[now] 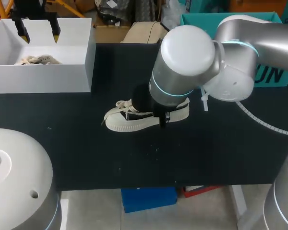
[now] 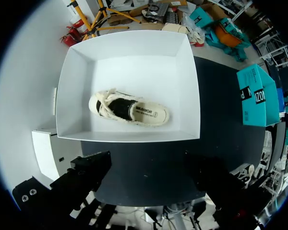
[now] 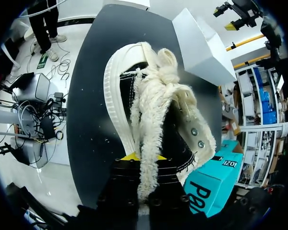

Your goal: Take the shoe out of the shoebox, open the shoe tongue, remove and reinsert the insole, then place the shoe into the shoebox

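Right gripper [image 3: 143, 157] clamps side wall of shoe [image 1: 129, 122] beside shoebox [image 1: 43, 79]; left gripper [image 1: 38, 33] gapes above shoebox (idle). Risk: the carried shoe slips free

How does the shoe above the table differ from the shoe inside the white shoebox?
The held shoe hangs above the black tabletop with my right pincer at its side wall; the boxed shoe lies untouched in the shoebox. The boxed shoe's insole shows; the held shoe's is hidden. Both have cream soles, cream laces, black uppers.
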You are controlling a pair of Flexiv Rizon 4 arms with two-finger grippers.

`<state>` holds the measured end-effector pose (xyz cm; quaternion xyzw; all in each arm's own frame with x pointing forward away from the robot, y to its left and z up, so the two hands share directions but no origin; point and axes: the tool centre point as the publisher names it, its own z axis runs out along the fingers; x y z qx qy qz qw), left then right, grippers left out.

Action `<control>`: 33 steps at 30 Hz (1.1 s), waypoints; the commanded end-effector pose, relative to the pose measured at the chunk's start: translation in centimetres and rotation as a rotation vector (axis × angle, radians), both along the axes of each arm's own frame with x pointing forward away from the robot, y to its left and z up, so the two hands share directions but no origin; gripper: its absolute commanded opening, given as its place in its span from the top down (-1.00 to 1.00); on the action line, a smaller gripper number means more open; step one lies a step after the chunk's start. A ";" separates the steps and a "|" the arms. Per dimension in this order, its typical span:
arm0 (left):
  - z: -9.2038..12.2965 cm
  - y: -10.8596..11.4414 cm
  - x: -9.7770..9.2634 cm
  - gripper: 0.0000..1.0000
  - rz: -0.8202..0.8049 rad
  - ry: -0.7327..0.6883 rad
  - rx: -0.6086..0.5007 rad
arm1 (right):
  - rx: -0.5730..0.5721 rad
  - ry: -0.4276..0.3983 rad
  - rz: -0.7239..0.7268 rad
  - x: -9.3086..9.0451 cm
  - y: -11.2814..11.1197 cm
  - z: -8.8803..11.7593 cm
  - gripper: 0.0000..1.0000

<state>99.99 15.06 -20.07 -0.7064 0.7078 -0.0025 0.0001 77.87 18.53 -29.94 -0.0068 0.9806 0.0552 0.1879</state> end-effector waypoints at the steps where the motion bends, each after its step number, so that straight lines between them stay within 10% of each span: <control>1: 0.0 0.0 0.0 -1.00 0.001 0.001 0.001 | -0.012 0.014 -0.010 0.9 2.3 -2.5 1.00; 23: 0.0 0.0 0.0 -1.00 0.001 0.001 0.001 | 0.034 -0.054 -0.187 2.5 3.7 -11.2 1.00; 24: 0.0 0.0 0.0 -1.00 0.001 0.001 0.001 | 0.033 -0.053 -0.192 2.5 3.7 -11.3 0.29; 25: 0.0 0.0 0.0 -1.00 0.001 0.001 0.001 | 0.033 -0.052 -0.195 2.4 3.7 -11.3 -1.00; 33: 0.0 0.0 0.0 -1.00 0.001 0.001 0.001 | 0.024 -0.050 -0.174 1.4 3.1 -8.2 -1.00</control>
